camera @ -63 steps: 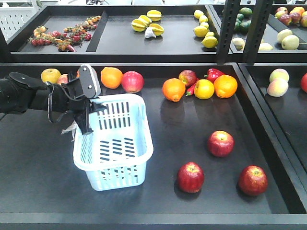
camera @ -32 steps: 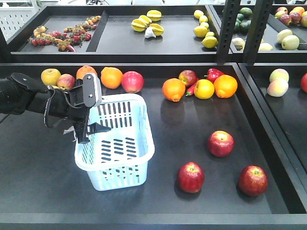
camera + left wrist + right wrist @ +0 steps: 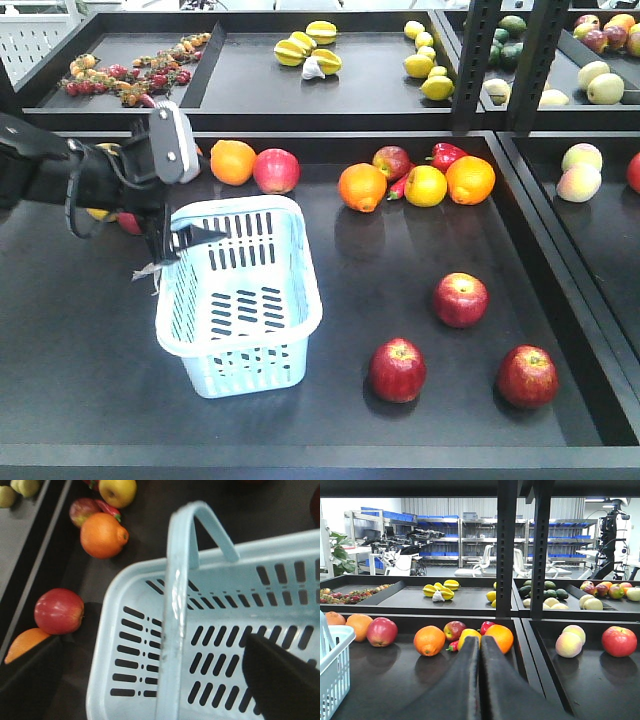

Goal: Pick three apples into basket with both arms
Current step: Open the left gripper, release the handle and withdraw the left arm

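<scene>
On the black display tray (image 3: pixel 360 270) everything we need lies within reach; the basket (image 3: pixel 255 372) stands left of centre, upright, with nothing in it that we can see; the left arm (image 3: pixel 40 175) reaches over the tray from the left edge; its left gripper (image 3: pixel 185 200) hangs above the basket's left rim with the jaws apart, and the wrist view shows the swing handle (image 3: pixel 175 605) standing between them, not pinched; the right gripper (image 3: pixel 480 680) has its fingers pressed together on nothing, low over the tray and facing the back row of fruit (image 3: pixel 362 186).

To the right of the basket, well apart from it, lie the three apples: the middle apple (image 3: pixel 460 299), the front apple (image 3: pixel 397 369), the corner apple (image 3: pixel 527 376).

We judge that no pick has begun; to do the first one well we would keep the left jaws from nudging the handle, since the light basket may slide or tip; we would spread the right jaws before descending, take the middle apple from above around its widest part, and release it low inside the right rim; the back row we leave alone.
</scene>
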